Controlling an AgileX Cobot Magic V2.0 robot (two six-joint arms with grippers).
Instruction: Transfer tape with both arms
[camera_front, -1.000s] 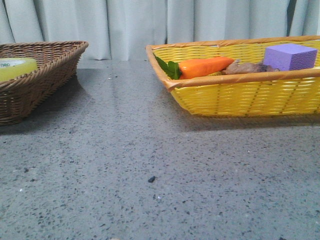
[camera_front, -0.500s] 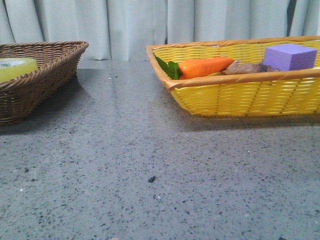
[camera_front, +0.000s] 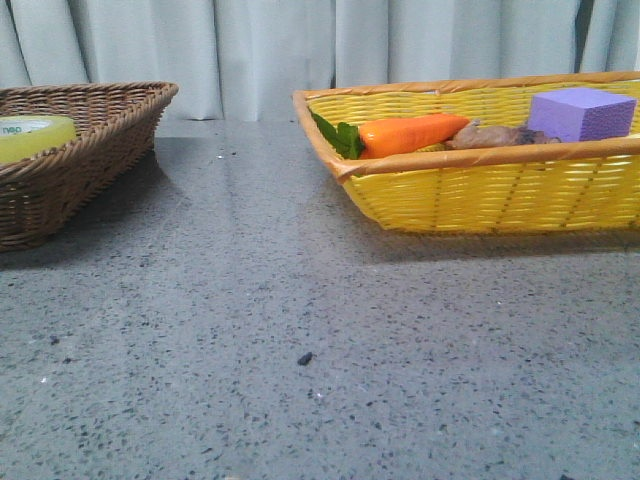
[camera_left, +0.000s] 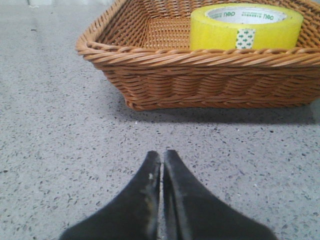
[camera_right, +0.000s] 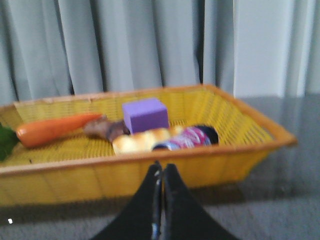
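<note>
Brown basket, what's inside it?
A yellow tape roll sits inside the brown basket. Its wall hides the roll's bottom and part of the floor, so more could be there.

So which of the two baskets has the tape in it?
The brown wicker basket on the left holds the tape, straight ahead of the left gripper. The yellow basket holds a carrot and purple cube instead.

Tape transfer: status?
Left gripper and right gripper both shut, empty. Tape sits untouched in brown basket, ahead of left gripper. Nothing blocking.
</note>
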